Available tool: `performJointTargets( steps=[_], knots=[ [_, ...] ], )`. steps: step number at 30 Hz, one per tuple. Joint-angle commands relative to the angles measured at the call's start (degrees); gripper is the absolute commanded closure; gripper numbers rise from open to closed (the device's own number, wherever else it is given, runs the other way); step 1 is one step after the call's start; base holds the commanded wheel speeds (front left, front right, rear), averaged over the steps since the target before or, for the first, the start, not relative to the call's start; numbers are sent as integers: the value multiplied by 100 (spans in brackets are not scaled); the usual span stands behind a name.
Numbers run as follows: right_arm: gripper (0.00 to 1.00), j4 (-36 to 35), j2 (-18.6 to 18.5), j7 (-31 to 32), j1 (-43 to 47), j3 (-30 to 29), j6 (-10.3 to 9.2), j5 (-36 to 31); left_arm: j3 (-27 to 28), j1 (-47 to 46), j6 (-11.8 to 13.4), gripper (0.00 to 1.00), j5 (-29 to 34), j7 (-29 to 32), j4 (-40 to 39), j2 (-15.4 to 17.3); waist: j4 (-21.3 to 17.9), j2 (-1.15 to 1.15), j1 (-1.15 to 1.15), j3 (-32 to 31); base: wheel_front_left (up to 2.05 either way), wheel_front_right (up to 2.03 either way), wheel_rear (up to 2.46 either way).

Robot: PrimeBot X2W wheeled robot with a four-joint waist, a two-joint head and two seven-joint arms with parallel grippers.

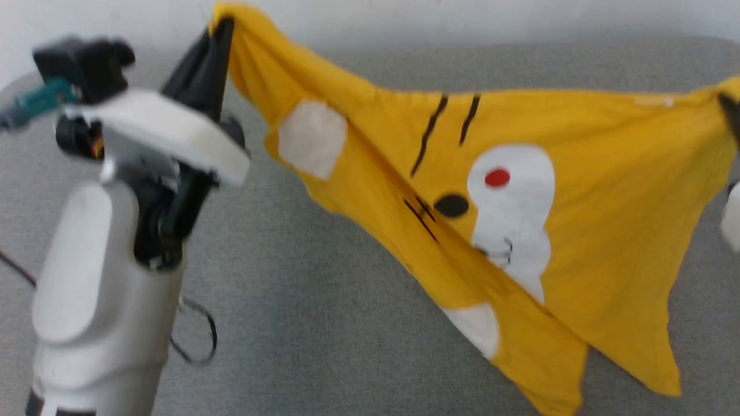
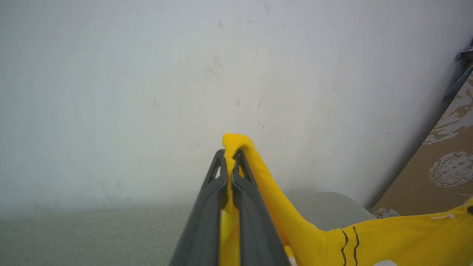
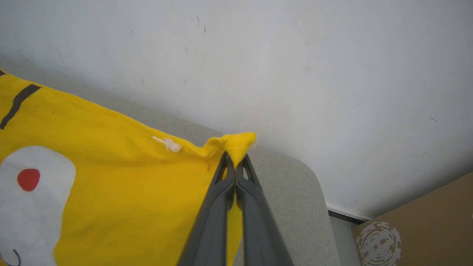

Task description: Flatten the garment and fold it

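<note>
We held the yellow T-shirt (image 1: 607, 231) stretched above the grey worktop (image 1: 300, 312), our left hand (image 2: 230, 155) and right hand (image 3: 235, 160) each clamped on an upper corner, cloth hanging between them.

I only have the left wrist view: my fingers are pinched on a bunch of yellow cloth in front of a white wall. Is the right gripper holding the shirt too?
Observer: Yes. In the right wrist view the right gripper is shut on a corner of the garment, next to a small white tag.
Operator: Is it spread out or bunched?
Observer: In the head view its top edge is stretched between the left gripper and the right one, and its lower end hangs in a point over the grey surface.
Operator: Which side faces the head camera?
Observer: The print shows there: a white patch with a red dot.
</note>
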Motion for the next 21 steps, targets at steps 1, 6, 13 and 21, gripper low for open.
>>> performJointTargets(
  steps=[1, 6, 13, 21],
  knots=[
    [100, -14, -138, 76, -368, 80, -6, 69, -29, -455, -34, 100, 115, -1, 140, -19, -141, 0, -1, 548, 0, 0, 0],
    [100, 236, -491, 194, -1498, 461, -6, 137, -152, -1702, -36, 100, 528, -50, 565, 40, -296, 0, -1, 1095, 0, 0, 0],
    [100, 1029, -722, 37, -3487, 1245, -6, 82, -187, -3763, 134, 100, 1194, -233, 1297, 168, -525, 0, -1, 1945, 0, 0, 0],
    [100, 2160, -214, -562, -5302, 1175, -6, -215, 15, -5680, 413, 100, 1577, -1037, 1901, 121, -684, 0, -1, 2501, 0, 0, 0]
  ],
)
